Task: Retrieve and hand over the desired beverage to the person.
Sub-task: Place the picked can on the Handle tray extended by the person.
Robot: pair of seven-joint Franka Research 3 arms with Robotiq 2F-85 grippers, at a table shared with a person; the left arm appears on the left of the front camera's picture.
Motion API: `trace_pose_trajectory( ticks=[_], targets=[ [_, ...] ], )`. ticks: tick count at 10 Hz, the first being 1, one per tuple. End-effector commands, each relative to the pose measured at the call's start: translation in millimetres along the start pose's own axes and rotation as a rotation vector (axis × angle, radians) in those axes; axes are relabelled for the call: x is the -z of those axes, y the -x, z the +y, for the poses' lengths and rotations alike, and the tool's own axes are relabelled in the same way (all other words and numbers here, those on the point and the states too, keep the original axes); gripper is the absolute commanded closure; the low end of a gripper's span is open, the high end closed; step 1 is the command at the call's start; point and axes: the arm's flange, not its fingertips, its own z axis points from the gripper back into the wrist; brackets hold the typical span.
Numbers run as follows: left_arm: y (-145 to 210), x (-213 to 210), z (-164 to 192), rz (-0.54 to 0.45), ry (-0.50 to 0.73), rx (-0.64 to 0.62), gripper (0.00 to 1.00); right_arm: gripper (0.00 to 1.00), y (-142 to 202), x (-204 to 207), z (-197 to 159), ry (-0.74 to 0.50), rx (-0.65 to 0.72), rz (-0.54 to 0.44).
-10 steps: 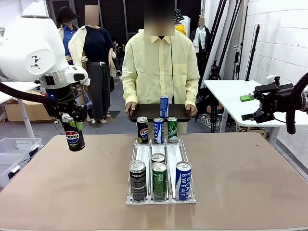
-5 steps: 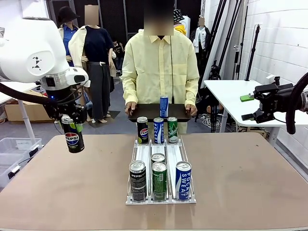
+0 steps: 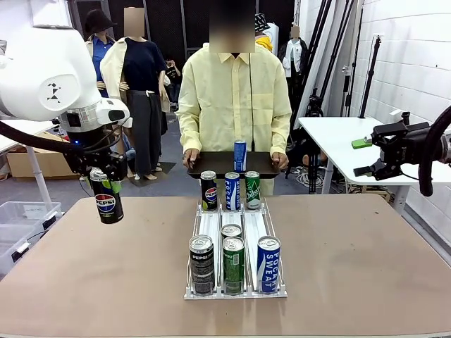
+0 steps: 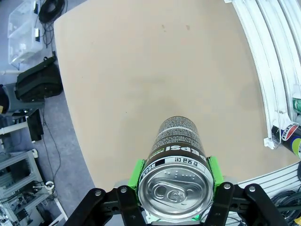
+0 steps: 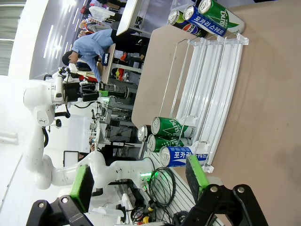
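Already the left gripper (image 3: 106, 184) clamps the black Pepsi can (image 3: 106, 198) near its top, aloft at the table's left. Rigid, smooth and probably full, it suits a mid-body pinch. Far right, the right gripper (image 5: 138, 181) gapes empty.

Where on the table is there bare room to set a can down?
Bare table right of the rack, and left of it below the held Pepsi can. Crowded: the rack's lanes at both ends, and the person's tray.

White arm (image 3: 49, 77), green-padded black hand (image 4: 174, 188)
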Motion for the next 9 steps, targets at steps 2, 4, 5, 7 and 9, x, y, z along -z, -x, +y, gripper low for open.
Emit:
trace_pose_trajectory(
  ticks=[2, 4, 5, 7, 9],
  targets=[
    [-0.1, -4.8, 1.6, -0.006, -0.016, -0.013, 0.97, 0.0, 0.9, 0.9, 0.5, -0.006, -0.001, 0.0],
    [-0.1, -4.8, 1.6, -0.006, -0.016, -0.013, 0.97, 0.0, 0.9, 0.9, 0.5, -0.006, -0.001, 0.0],
    [-0.1, -4.8, 1.6, -0.006, -0.016, -0.013, 0.97, 0.0, 0.9, 0.9, 0.5, -0.006, -0.001, 0.0],
    [-0.1, -4.8, 1.6, -0.006, -0.016, -0.013, 0.97, 0.0, 0.9, 0.9, 0.5, -0.006, -0.001, 0.0],
    [-0.1, -4.8, 1.6, -0.006, -0.016, -0.013, 0.97, 0.0, 0.9, 0.9, 0.5, -0.006, -0.001, 0.0]
  ],
)
